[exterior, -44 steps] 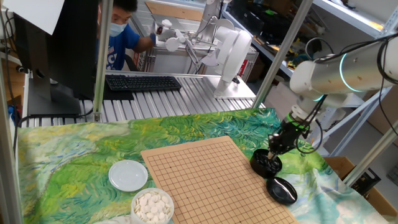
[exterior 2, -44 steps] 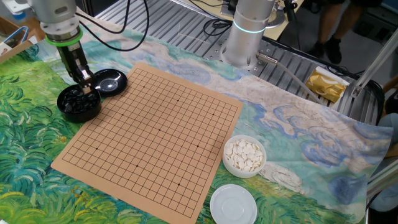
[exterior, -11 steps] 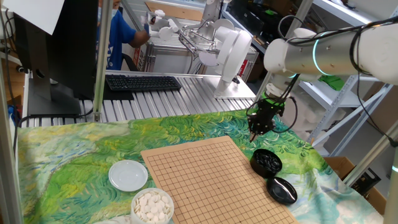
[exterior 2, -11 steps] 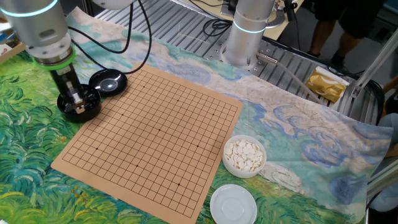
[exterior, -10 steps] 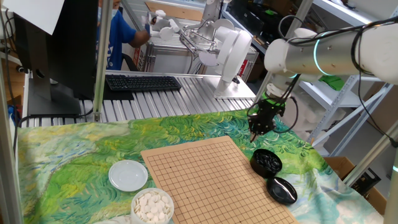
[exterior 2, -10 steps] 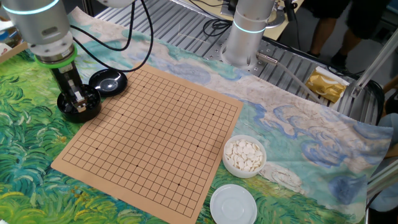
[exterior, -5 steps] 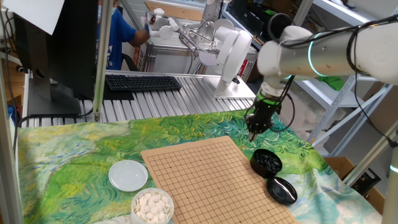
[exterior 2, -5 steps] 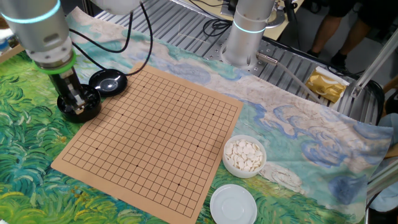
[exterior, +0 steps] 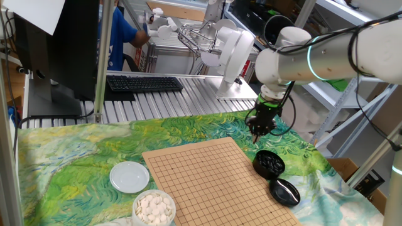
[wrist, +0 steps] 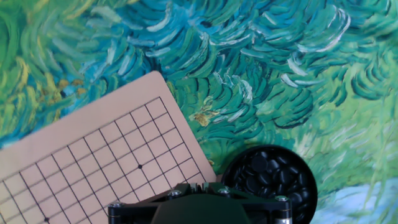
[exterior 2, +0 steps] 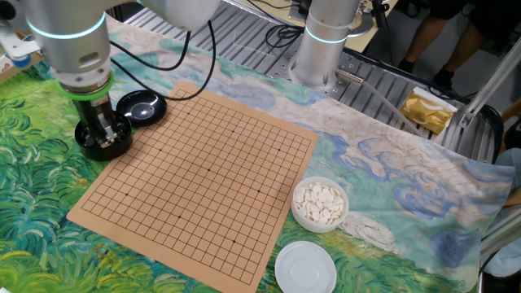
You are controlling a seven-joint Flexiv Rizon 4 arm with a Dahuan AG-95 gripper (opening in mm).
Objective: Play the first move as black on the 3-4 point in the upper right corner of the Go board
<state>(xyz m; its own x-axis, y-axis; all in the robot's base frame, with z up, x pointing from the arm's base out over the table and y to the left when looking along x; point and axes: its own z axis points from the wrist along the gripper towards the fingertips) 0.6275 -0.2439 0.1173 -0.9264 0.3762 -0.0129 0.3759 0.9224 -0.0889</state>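
Note:
My gripper (exterior: 257,130) hangs above the cloth between the black stone bowl (exterior: 269,164) and the board's (exterior: 207,182) far right corner. In the other fixed view my gripper (exterior 2: 103,124) overlaps the bowl (exterior 2: 102,142). Its fingers are pinched together with only a narrow gap; the black stone between them is too small to see. In the hand view the gripper (wrist: 197,186) is at the bottom edge, with the bowl of black stones (wrist: 270,177) to its right. The board corner shows a star dot (wrist: 140,166); the 3-4 point (wrist: 155,158) is one line from it and bare.
The black bowl's lid lies beside it (exterior: 284,191) (exterior 2: 140,106). A bowl of white stones (exterior 2: 319,203) and its white lid (exterior 2: 305,267) stand on the board's opposite side. The arm's base (exterior 2: 321,41) is behind the board. A person and a keyboard (exterior: 144,83) are behind the table.
The gripper was low over the black bowl 4.4 s ago and has since risen away from it. Over the last second it has drifted a little toward the board corner.

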